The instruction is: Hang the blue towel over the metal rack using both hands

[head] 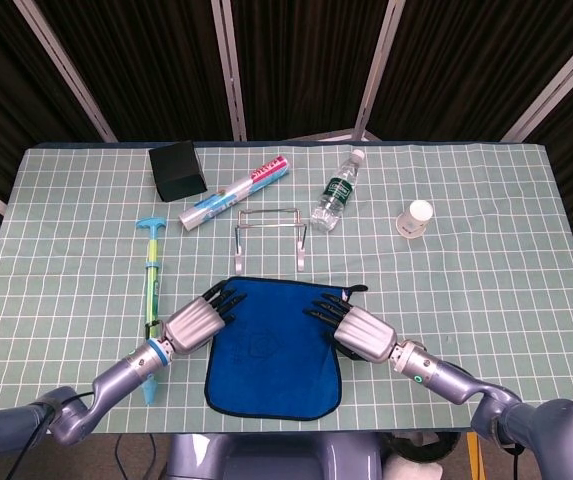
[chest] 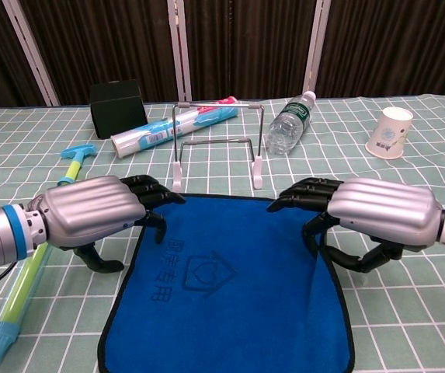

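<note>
Dark curtains behind green checked table. Blue towel flat at lower centre, just below metal rack. Left hand and right hand, fingers curled, flank top corners; grip not evident. Risk: uneven lift lets towel slip, or nudges rack over.

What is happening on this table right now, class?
A two-armed robot is at a flat blue towel lying on the green checked tablecloth. Its left hand is at the towel's far-left corner and its right hand at the far-right corner, dark fingers reaching in over the side edges. The towel is not lifted yet. The thin metal wire rack stands bare just beyond it.
</note>
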`<state>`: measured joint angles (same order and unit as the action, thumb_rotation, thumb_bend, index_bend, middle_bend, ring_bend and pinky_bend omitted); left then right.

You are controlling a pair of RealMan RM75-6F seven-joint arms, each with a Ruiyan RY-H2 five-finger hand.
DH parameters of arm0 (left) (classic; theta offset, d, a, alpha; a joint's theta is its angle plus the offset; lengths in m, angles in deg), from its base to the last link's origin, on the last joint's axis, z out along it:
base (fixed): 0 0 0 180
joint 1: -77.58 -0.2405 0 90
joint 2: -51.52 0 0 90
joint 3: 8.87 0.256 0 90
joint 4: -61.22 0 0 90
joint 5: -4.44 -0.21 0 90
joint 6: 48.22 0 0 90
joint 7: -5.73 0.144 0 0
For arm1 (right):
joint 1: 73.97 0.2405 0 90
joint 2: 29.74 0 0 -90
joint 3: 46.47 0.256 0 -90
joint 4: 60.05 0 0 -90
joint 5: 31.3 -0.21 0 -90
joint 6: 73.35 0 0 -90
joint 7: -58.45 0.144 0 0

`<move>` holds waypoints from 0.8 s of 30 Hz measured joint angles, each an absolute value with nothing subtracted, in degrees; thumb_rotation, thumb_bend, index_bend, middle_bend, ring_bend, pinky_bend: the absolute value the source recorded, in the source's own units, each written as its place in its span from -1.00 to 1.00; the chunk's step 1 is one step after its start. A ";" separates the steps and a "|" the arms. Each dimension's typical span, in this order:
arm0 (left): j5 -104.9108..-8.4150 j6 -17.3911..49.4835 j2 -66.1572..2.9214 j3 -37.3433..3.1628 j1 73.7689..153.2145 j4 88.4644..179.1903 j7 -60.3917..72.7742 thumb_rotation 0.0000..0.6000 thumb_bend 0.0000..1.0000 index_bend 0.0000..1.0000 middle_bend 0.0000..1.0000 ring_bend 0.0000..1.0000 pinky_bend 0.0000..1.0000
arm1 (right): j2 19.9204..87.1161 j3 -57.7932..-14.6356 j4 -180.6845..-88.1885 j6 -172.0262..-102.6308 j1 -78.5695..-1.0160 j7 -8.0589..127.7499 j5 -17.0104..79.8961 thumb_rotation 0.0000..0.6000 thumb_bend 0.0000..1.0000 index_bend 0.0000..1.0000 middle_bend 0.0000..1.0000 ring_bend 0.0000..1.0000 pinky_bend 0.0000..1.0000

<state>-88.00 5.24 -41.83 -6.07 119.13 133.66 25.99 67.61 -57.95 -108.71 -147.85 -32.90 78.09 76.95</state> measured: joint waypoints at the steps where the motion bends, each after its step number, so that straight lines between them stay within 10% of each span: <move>1: -88.12 5.27 -42.09 -6.10 119.24 133.57 25.91 1.00 -0.42 -0.29 -1.00 -1.00 -1.00 | 67.59 -57.92 -108.76 -147.85 -32.88 78.05 76.94 1.00 0.07 0.37 -0.87 -1.00 -1.00; 24: -87.84 4.70 -43.79 -6.55 120.46 134.56 26.85 1.00 -0.11 -0.16 -1.00 -1.00 -1.00 | 66.51 -57.84 -110.14 -147.97 -32.87 77.36 76.97 1.00 0.07 0.39 -0.87 -1.00 -1.00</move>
<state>-87.84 4.70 -43.79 -6.55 120.46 134.56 26.85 66.51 -57.84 -110.14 -147.97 -32.87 77.36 76.97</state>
